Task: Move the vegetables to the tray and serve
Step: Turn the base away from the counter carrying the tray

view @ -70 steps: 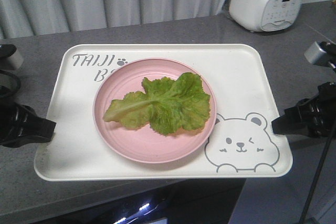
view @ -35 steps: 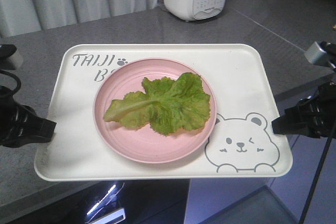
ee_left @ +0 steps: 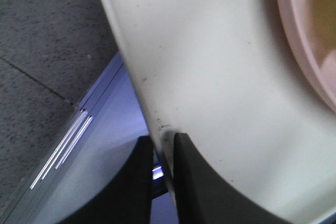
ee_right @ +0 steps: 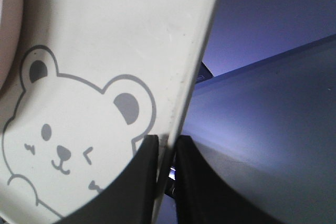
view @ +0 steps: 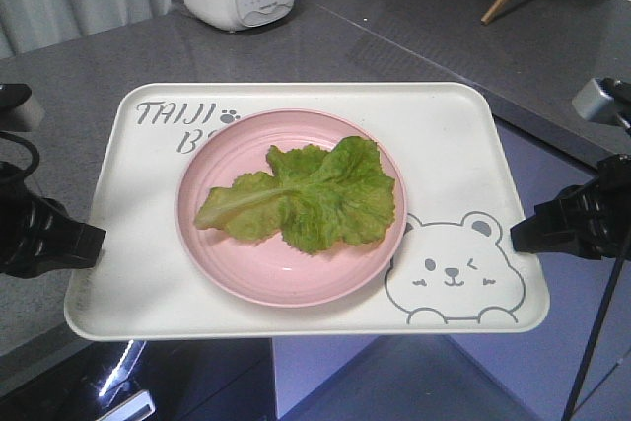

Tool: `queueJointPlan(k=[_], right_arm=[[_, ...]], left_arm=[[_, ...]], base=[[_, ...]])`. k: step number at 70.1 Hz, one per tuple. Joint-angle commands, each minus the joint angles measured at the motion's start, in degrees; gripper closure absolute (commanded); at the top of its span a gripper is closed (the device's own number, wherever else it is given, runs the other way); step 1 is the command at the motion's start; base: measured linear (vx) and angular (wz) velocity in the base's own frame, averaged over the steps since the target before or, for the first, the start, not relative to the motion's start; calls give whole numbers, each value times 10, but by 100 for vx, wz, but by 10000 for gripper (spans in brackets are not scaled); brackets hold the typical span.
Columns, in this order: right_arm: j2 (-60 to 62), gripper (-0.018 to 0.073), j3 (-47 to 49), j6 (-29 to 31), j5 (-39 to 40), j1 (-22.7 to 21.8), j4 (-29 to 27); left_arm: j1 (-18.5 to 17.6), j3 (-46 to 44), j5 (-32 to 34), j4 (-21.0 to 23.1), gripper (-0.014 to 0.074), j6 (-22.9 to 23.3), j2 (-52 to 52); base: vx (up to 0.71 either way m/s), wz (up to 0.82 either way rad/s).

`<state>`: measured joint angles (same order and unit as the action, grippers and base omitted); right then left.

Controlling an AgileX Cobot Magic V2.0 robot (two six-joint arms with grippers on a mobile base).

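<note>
The lettuce leaf [view: 306,194] lies midway between left pincer [ee_left: 160,148] and right pincer [ee_right: 167,145], both clamping the tray [view: 454,135] rim; its long axis runs sideways, with the rib pointing leftward.

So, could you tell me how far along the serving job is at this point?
Done: the lettuce leaf lies on the pink plate, which sits on the tray. In hand: the left pincer and right pincer each clamp a short rim, holding the tray with its near edge past the counter. Left: carrying it to wherever it is served and setting it down.
</note>
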<state>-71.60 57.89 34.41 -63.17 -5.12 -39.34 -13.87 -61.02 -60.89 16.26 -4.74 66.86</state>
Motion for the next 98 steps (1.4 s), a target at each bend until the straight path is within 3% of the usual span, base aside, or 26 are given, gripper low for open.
queueJointPlan(k=[1,98], right_arm=[[15,562,15,29,-24,5,-66],[15,562,15,29,-24,5,-66]], left_arm=[[-8,-19,31,56,603,-16,-13],[-8,-19,31,56,603,-16,-13]], base=[[-7,-39],[-1,-33]])
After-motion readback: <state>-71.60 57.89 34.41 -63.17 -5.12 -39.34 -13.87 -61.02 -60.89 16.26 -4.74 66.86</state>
